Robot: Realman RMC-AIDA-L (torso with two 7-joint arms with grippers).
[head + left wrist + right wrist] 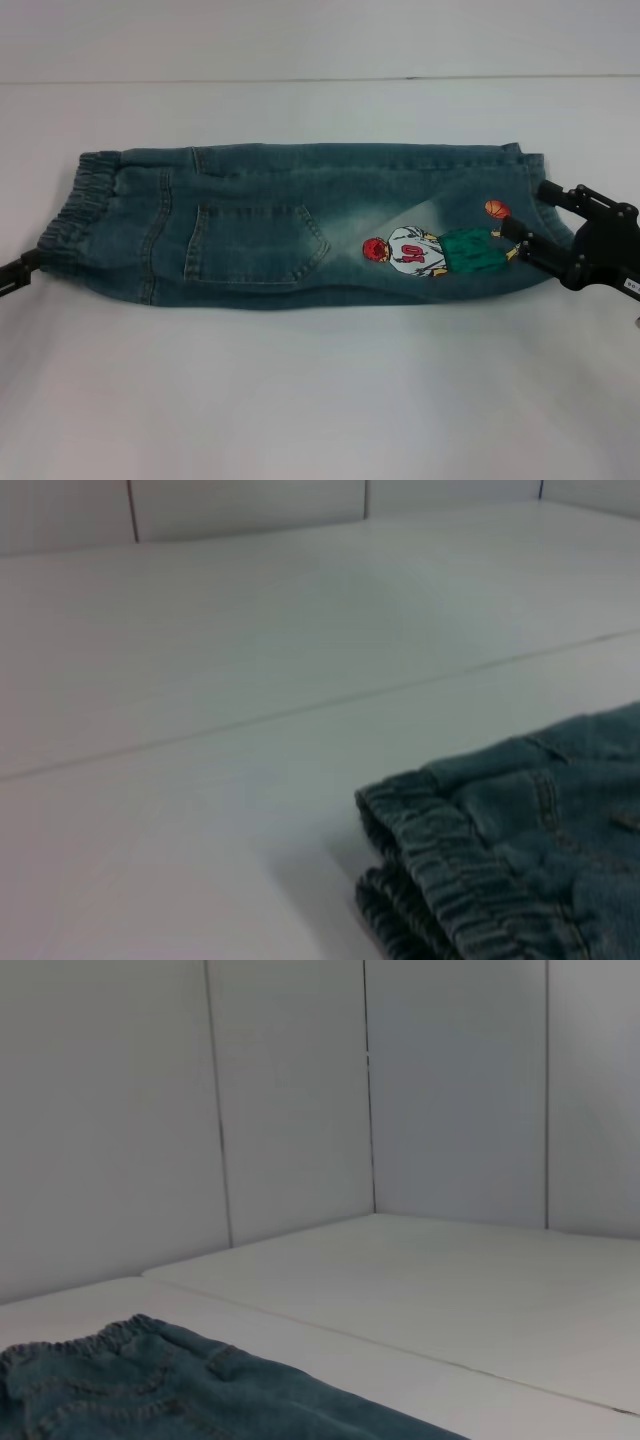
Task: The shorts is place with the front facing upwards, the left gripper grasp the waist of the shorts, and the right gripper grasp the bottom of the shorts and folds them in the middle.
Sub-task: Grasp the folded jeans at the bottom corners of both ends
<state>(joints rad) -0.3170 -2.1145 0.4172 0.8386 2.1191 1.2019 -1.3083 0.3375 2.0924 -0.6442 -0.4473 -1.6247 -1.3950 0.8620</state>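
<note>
The blue-green denim shorts (280,225) lie flat across the white table (320,390). The ruffled waist (80,215) is at the left. The leg hems (550,222) and the basketball-player cartoon (420,250) are at the right. My right gripper (520,208) is open at the hem end, one finger above the cloth near the cartoon and the other at the far corner. My left gripper (15,272) shows only as a black tip at the waist's near corner. The waist also shows in the left wrist view (440,850), and the shorts in the right wrist view (150,1390).
White walls (300,1110) stand behind the table. A seam line (320,80) runs across the table's far side. Bare table surface lies in front of and behind the shorts.
</note>
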